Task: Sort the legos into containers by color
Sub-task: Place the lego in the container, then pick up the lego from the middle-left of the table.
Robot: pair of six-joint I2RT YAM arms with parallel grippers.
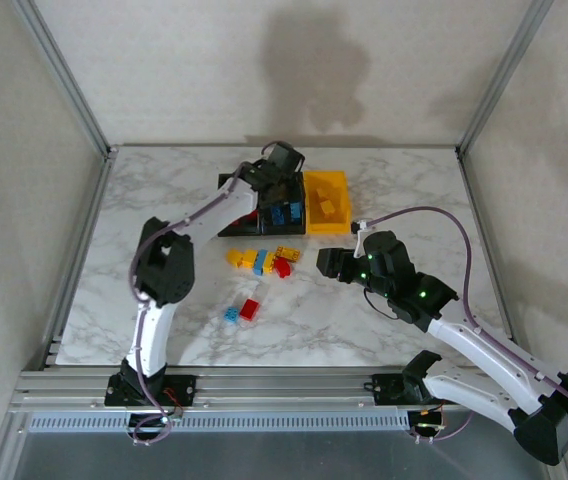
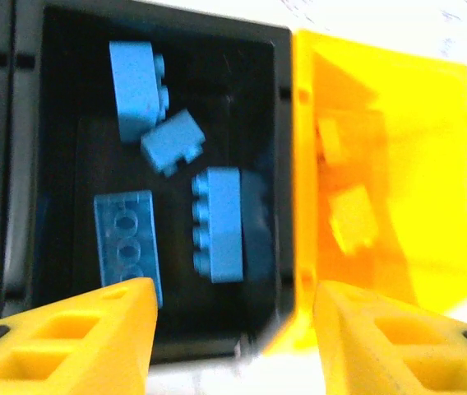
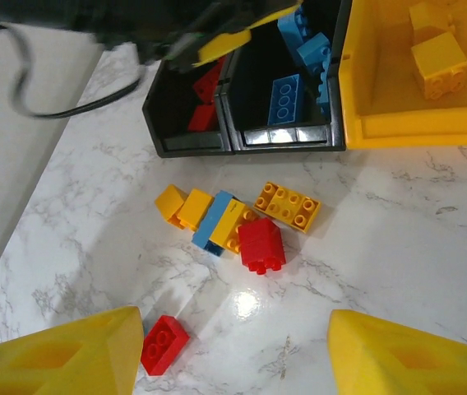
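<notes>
A glossy, white-marbled desk (image 3: 398, 247). The left tool (image 2: 233, 329), its blocky yellow fingers spread and empty, hangs over a smooth black bin (image 2: 279, 123) holding four blue studded bricks (image 2: 217, 222), joined to a shiny yellow bin (image 2: 431, 164). The right tool (image 3: 233, 346), likewise spread and empty, hangs above loose bricks (image 3: 262, 243) in red, yellow and blue.

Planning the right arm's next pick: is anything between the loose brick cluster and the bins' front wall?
Nothing: the right wrist view shows bare marble table between the brick cluster and the bins.
</notes>
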